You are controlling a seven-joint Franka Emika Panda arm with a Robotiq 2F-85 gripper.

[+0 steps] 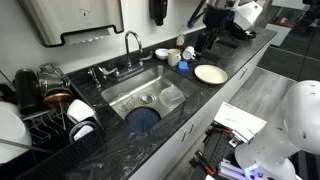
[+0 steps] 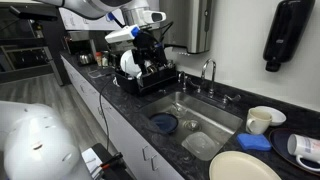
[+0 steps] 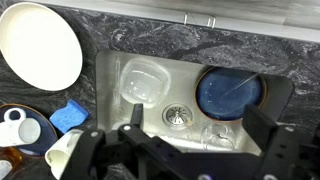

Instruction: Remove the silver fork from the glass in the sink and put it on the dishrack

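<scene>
Pincer (image 3: 182, 140): jaws wide apart, empty, above sink (image 3: 112, 120).
Glass (image 3: 143, 80): in basin, between pincer's jaws in wrist view, beside drain (image 3: 178, 115).
Fork: not discernible; long axis cannot be told.
Dishrack (image 1: 50, 112): beside sink.

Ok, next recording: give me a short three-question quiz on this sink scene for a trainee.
1. True or false: the glass sits inside the sink.
2. What shares the basin with it? A) cream plate B) dark-blue dish C) mug
3. Fill in: in the wrist view, the hand is ___, holding nothing.
Key: 1 true; 2 B; 3 open.
</scene>
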